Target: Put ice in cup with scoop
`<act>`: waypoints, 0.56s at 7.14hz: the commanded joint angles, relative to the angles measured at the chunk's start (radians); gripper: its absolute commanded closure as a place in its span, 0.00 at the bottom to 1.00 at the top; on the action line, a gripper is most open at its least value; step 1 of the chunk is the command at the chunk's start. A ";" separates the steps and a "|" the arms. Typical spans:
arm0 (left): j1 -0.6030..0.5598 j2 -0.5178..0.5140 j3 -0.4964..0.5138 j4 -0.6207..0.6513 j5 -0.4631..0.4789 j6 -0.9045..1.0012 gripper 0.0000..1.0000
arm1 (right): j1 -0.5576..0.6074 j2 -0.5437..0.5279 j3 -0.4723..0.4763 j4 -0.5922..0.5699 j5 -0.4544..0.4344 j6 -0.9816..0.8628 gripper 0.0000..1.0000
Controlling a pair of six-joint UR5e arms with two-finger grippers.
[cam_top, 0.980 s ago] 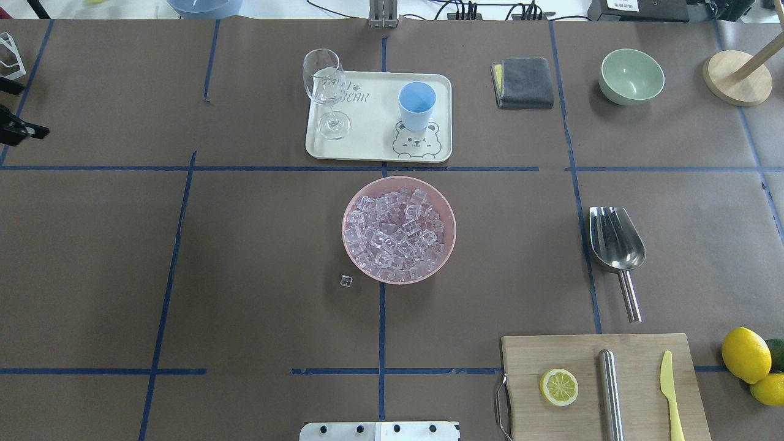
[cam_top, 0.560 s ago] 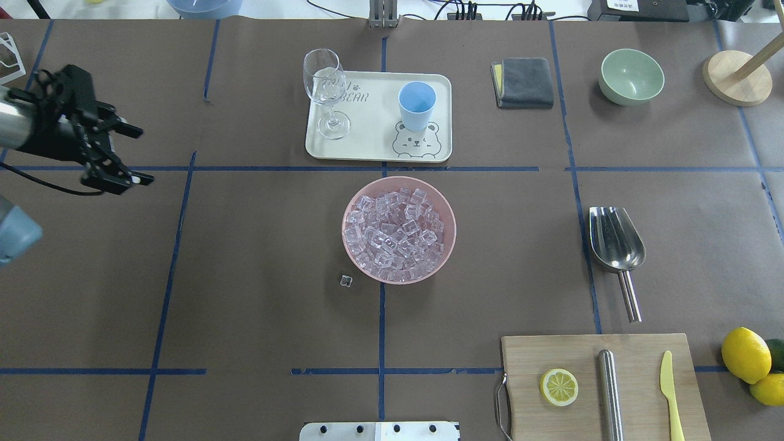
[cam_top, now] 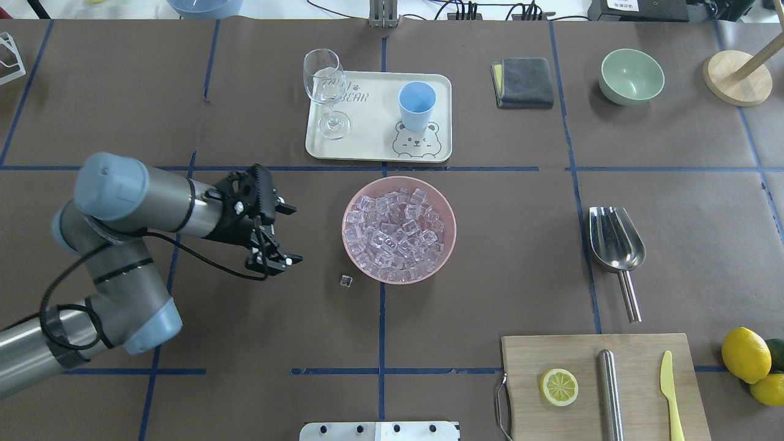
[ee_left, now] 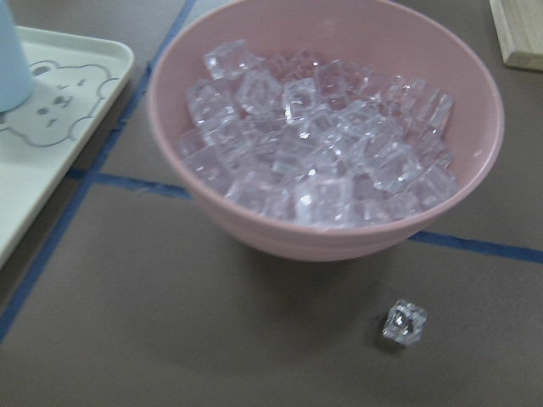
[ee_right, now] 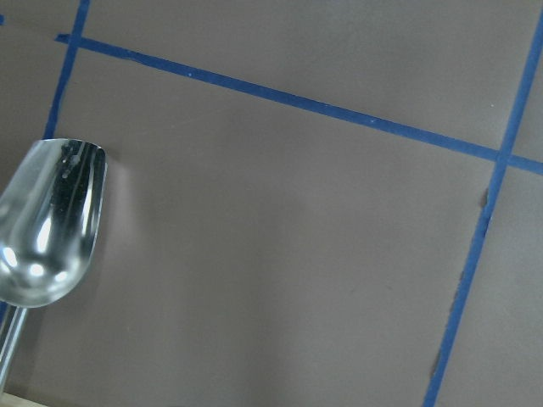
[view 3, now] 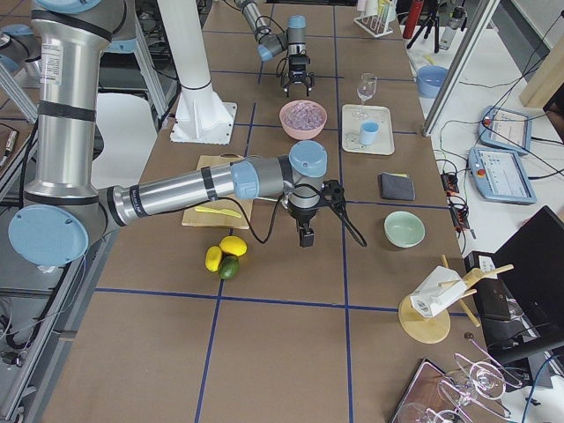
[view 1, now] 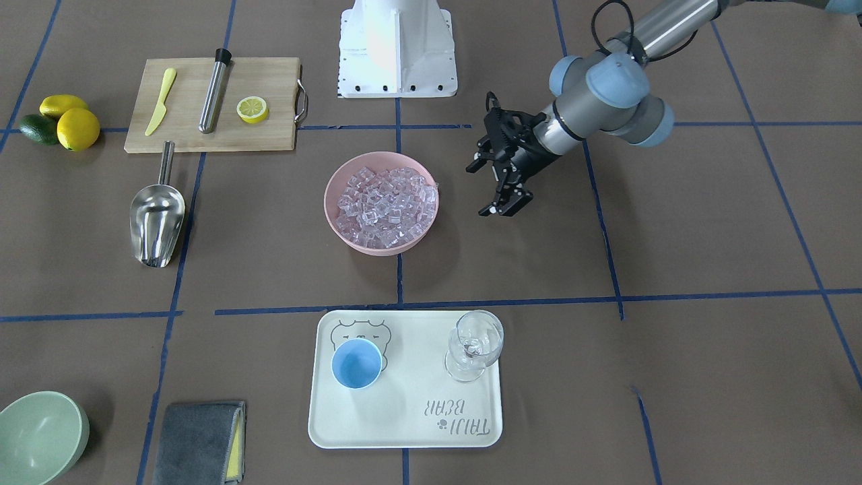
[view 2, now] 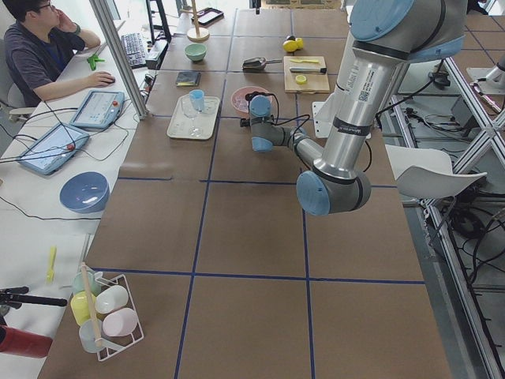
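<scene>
The ice [cam_top: 395,236] fills a pink bowl [cam_top: 447,202] at the table's middle; one loose cube [cam_top: 346,280] lies by its near left side. The light-blue cup [cam_top: 417,105] stands upright on a white tray [cam_top: 367,150] behind the bowl. The steel scoop [cam_top: 615,239] lies flat to the right, handle toward me. My left gripper [cam_top: 294,234] is open and empty, just left of the bowl; its wrist view shows the ice [ee_left: 314,161] and the loose cube [ee_left: 404,322]. My right gripper [view 3: 304,236] shows only in the exterior right view and is open; its wrist camera sees the scoop [ee_right: 47,229].
A wine glass [cam_top: 324,92] stands on the tray's left. A cutting board [cam_top: 637,367] at the near right holds a lemon slice, a steel cylinder and a yellow-green knife. Lemons [cam_top: 746,355], a grey cloth [cam_top: 523,82] and a green bowl [cam_top: 632,76] lie to the right.
My left arm has swung in from the table's left edge to just left of the pink bowl. Its gripper stays open. Nothing on the table has moved.
</scene>
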 commanded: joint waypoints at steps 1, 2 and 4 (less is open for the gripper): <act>0.046 -0.060 0.116 -0.121 0.020 0.029 0.00 | -0.071 0.016 0.034 0.008 -0.007 0.145 0.00; 0.046 -0.064 0.118 -0.121 0.022 0.031 0.00 | -0.118 0.013 0.035 0.128 -0.034 0.295 0.01; 0.041 -0.064 0.120 -0.122 0.024 0.031 0.00 | -0.284 -0.011 0.033 0.351 -0.130 0.638 0.01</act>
